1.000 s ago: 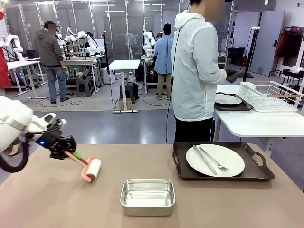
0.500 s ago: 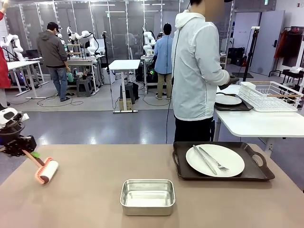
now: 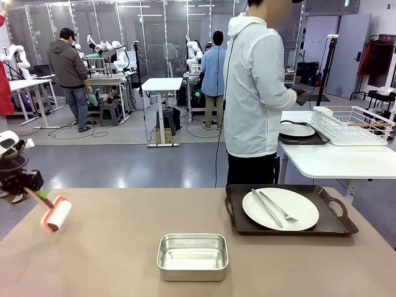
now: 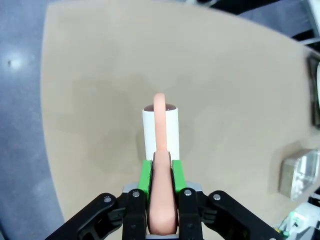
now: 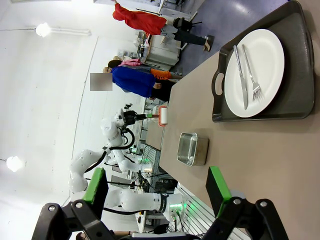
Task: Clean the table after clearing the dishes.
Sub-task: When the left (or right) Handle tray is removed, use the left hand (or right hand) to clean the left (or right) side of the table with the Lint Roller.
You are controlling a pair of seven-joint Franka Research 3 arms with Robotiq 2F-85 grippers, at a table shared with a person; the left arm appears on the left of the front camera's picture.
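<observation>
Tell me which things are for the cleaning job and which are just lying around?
For the job: table, plate with cutlery on its tray, pink roller held in the left tool.
Just lying about: steel pan, wire rack.

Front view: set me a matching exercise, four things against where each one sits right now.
1. lint roller
2. steel pan
3. plate
4. wire rack

A. on the dark tray
B. on the white side table
C. clamped in the left gripper
D. directly on the table, near its front edge

Pairs: 1-C, 2-D, 3-A, 4-B.
</observation>
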